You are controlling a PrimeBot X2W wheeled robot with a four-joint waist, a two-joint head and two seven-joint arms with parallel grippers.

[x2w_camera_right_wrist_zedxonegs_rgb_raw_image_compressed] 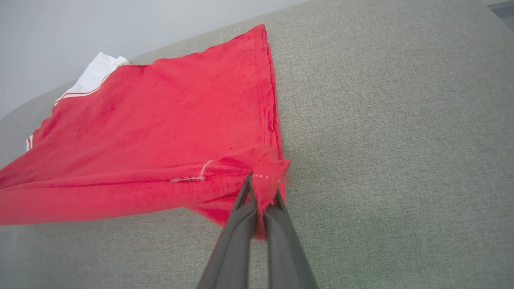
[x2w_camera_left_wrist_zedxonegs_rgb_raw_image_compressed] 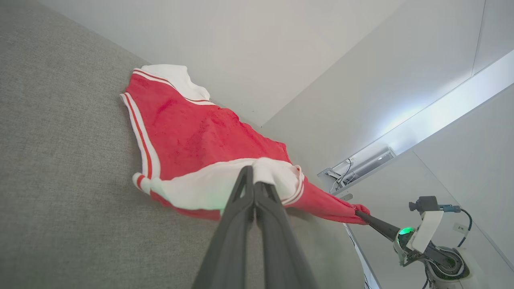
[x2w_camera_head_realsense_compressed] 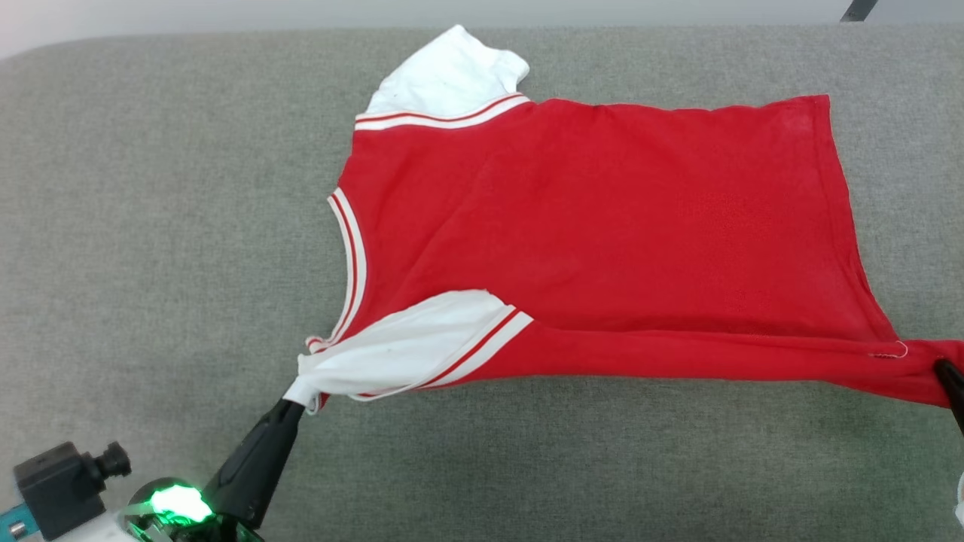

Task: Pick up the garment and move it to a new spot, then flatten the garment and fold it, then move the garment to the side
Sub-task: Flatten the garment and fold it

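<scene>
On grey surface | garment spread | left jaws pinch shoulder corner | right jaws pinch hem corner

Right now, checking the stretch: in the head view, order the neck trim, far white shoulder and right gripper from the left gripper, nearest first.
1. Neck trim, just above the left gripper.
2. Far white shoulder, top.
3. Right gripper, far right, on the garment.

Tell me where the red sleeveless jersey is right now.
In the head view the red sleeveless jersey lies spread across the grey fabric surface, its near edge held by the left gripper at the shoulder and the right gripper at the hem corner.
</scene>
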